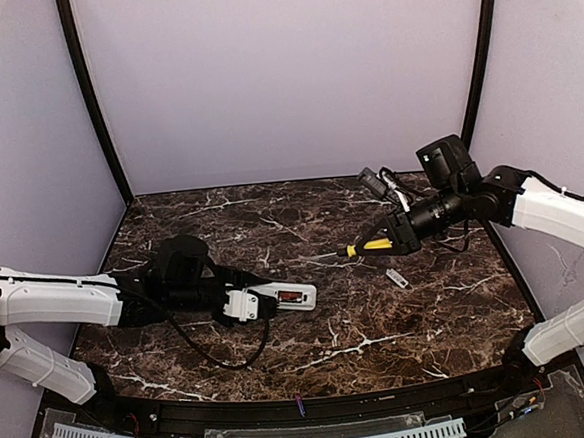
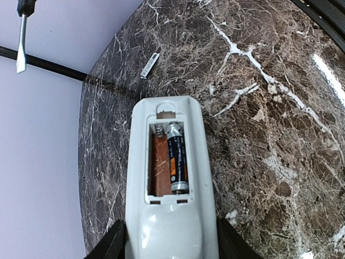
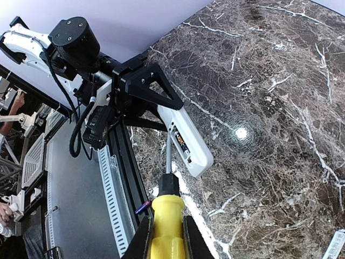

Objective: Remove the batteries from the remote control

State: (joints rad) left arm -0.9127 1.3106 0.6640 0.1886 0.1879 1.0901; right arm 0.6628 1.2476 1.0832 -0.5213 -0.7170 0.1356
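Note:
My left gripper (image 1: 250, 304) is shut on the near end of the white remote control (image 1: 286, 298), its fingers (image 2: 114, 243) pressed against both sides. The remote control (image 2: 171, 178) lies compartment-up, and one dark battery (image 2: 178, 156) with an orange mark sits in the right slot. The reddish left slot is bare. A small purple battery (image 1: 300, 406) lies on the black front rail, and the same battery (image 3: 143, 206) shows in the right wrist view. My right gripper (image 3: 165, 240) is shut on a yellow screwdriver (image 3: 167, 221), raised to the right of the remote control (image 3: 188, 141).
The flat grey cover (image 1: 397, 278) lies on the marble right of centre, below the screwdriver (image 1: 372, 244). In the left wrist view the cover (image 2: 150, 63) lies beyond the remote. A black rail (image 1: 315, 410) runs along the table's front edge. Lilac walls close in the back and sides.

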